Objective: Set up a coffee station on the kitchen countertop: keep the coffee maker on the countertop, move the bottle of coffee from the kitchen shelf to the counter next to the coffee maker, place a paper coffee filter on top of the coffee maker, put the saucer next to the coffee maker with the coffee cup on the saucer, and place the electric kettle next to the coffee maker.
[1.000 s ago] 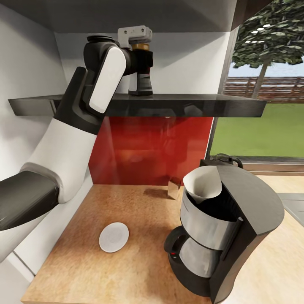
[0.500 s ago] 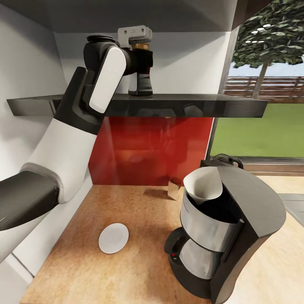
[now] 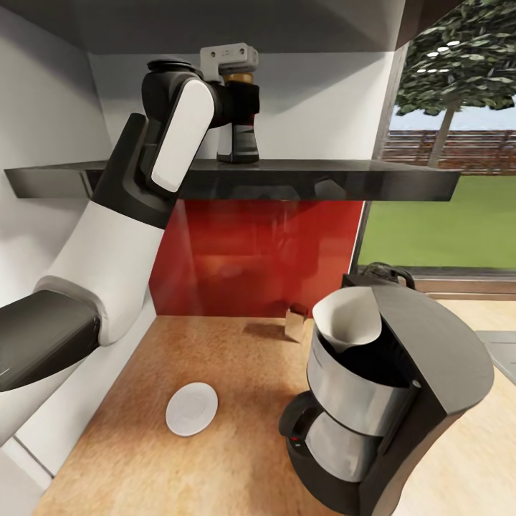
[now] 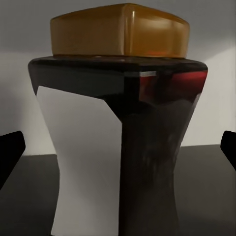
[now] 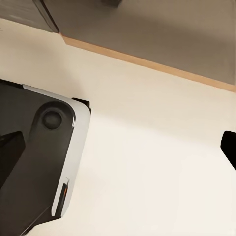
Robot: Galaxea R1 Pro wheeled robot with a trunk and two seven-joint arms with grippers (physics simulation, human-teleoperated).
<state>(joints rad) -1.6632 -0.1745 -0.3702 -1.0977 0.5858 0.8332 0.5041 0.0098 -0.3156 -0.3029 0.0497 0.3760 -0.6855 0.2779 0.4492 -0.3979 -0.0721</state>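
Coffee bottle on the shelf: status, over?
Left gripper open, fingers either side of the bottle of coffee. Bottle upright on the shelf, not lifted. Filter on coffee maker; saucer on counter.

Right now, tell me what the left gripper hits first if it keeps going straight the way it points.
The bottle of coffee: it stands on the shelf squarely ahead of the left gripper, between the spread fingertips. Contact looks close, though exact depth is unclear.
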